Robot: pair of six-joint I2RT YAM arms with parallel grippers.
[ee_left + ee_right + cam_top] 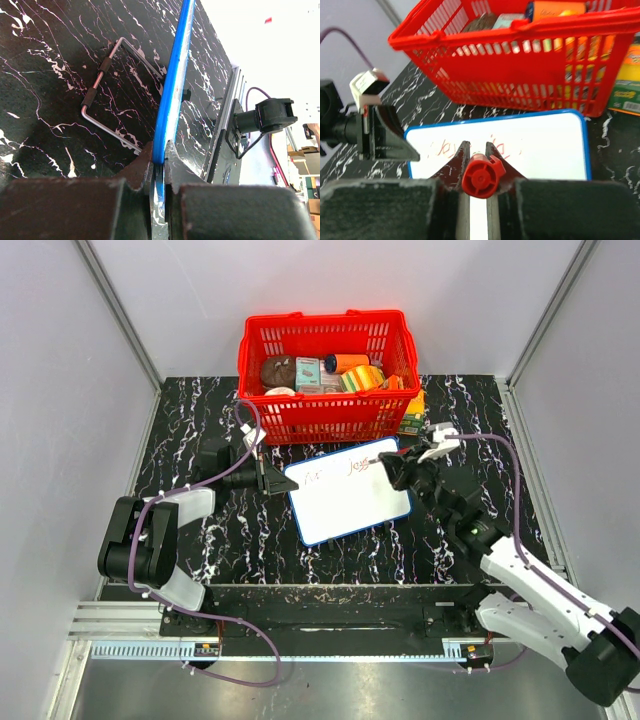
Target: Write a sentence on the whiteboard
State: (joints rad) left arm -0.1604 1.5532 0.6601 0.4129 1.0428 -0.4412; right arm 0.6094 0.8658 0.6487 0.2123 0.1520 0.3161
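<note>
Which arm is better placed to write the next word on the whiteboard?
Right. The right gripper is shut on a red marker over the whiteboard, beside the faint writing. The left gripper is clamped on the board's edge, steadying it, with no pen.

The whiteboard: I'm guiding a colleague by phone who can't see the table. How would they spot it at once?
Find the red basket at the far side of the black marbled table. Right in front of it sits the whiteboard. It is the only white rectangle there, with a thin blue rim and faint reddish writing.
</note>
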